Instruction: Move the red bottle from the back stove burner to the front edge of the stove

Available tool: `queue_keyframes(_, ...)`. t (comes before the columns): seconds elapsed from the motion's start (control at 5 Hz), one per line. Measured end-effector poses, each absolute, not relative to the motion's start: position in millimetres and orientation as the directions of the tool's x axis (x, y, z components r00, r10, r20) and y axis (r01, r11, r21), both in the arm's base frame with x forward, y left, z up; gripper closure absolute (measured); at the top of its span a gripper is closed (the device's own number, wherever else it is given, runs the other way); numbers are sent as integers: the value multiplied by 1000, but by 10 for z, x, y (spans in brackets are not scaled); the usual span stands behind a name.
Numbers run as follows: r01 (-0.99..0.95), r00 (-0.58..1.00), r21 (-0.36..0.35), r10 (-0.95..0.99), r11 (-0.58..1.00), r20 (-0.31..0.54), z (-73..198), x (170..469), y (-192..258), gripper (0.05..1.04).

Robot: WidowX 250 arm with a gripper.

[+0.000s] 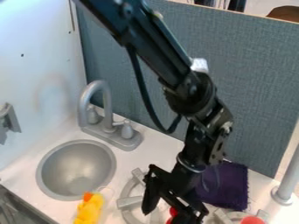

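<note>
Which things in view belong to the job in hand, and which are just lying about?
Job in hand:
- pincer, open
- red thing nearest it

Lying about:
- yellow toy
- purple cloth
- second red item, lower right

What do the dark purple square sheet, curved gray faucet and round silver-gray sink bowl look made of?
Purple sheet: cloth, matte, slightly ragged at the edge. Gray faucet: probably plastic, dull, its gray even with no mirror-like glints. Sink bowl: satin, metal or metallic-painted plastic; its soft inner sheen fits either.

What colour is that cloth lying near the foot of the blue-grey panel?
The cloth is dark purple, best seen in the camera view.
</note>
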State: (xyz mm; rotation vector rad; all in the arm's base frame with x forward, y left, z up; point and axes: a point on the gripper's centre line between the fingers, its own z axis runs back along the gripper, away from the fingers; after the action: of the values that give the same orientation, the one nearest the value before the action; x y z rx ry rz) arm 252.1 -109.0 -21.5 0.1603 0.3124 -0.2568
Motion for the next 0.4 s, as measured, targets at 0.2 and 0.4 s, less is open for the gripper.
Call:
queue_keyframes(0.2,255,946,99,-228,962,-229,150,2541,-1078,76)
queue_keyframes(0.4,227,961,40,-217,973,-174,462,2512,-1062,80)
